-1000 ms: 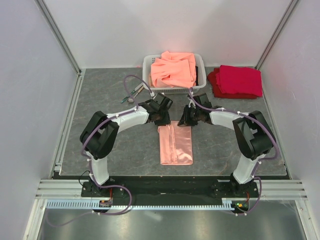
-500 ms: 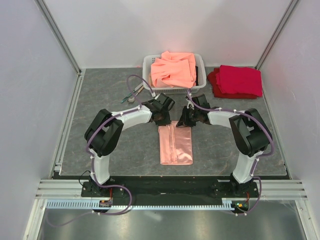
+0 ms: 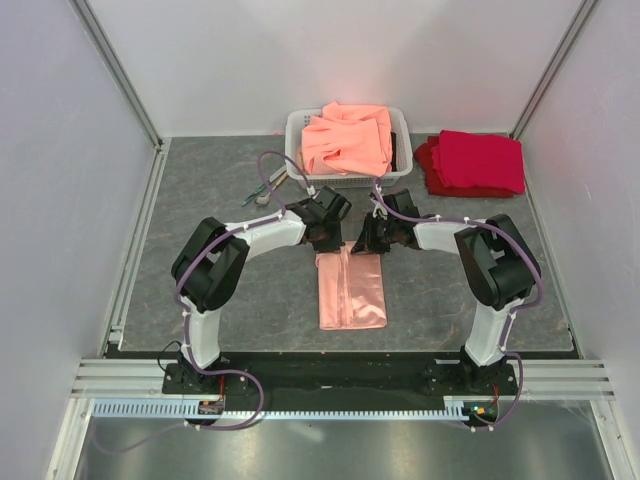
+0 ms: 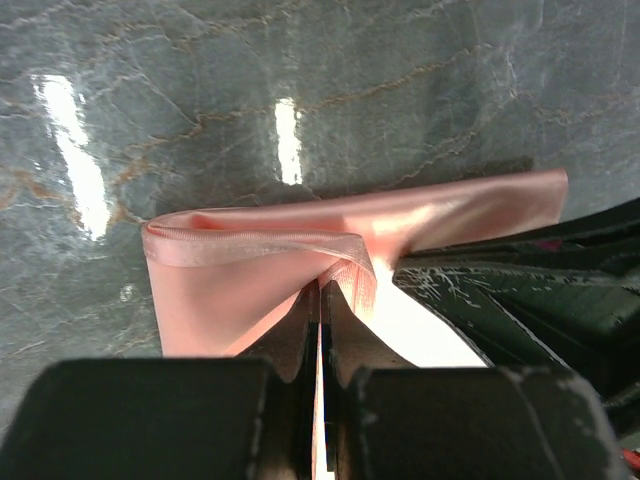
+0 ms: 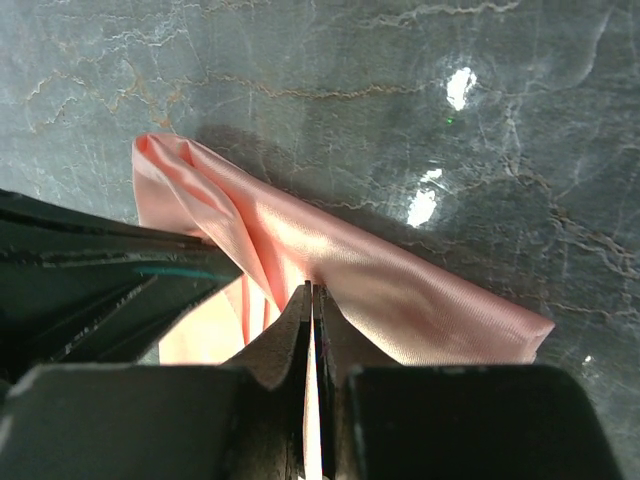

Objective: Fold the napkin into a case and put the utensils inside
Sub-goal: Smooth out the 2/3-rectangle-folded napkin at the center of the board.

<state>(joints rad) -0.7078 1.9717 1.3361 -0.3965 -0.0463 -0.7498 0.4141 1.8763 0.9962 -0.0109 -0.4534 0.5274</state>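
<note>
A white basket (image 3: 296,128) at the far edge of the grey table (image 3: 180,180) holds a heap of orange-salmon cloths (image 3: 345,138) that rises above its rim. A stack of deep red cloths (image 3: 475,162) lies folded just to its right, outside it. The pale-pink napkin (image 3: 352,288) lies at the table's centre, folded into a rectangle a little longer than wide. Its far end lies on the table between the two arms. The left gripper (image 3: 325,240) is clamped on the far end near its middle; its wrist camera shows the jaws pressed together on a raised pleat of napkin (image 4: 250,270). The right gripper (image 3: 372,243) pinches the same end close by in the same way, its jaws closed on the cloth (image 5: 400,290). From overhead, both sets of fingertips and the gripped edge are masked by the wrists. The utensils (image 3: 257,195) lie left of the basket, partly crossed by the left arm's purple cable (image 3: 268,158) and too small to tell apart. Whatever lies under the heaped cloths cannot be seen.
</note>
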